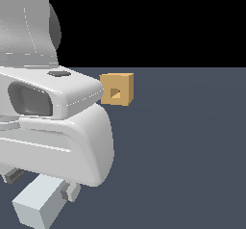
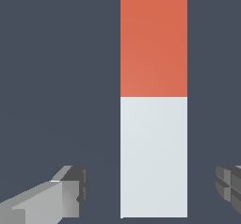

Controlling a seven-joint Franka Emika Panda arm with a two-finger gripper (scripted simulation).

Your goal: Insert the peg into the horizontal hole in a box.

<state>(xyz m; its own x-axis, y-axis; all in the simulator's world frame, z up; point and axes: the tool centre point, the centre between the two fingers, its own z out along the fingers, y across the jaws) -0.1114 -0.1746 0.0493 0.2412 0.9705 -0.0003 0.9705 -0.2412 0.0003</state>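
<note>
The peg (image 2: 153,100) lies flat on the dark floor, one half red-orange and the other half light grey-white. My gripper (image 2: 153,189) is open and straddles the white half, with a gap between the bar and each of the fingers (image 2: 70,190). In the exterior view only the peg's white end (image 1: 39,205) shows, below the arm, with the gripper (image 1: 43,184) right above it. The tan box (image 1: 116,89) stands farther back, and the dark hole (image 1: 115,94) in its face looks toward the camera. The red end is hidden by the arm in that view.
The bulky white arm (image 1: 53,122) fills the exterior view's left and overlaps the box's left edge. Dark grey floor (image 1: 182,151) stretches across the exterior view's right.
</note>
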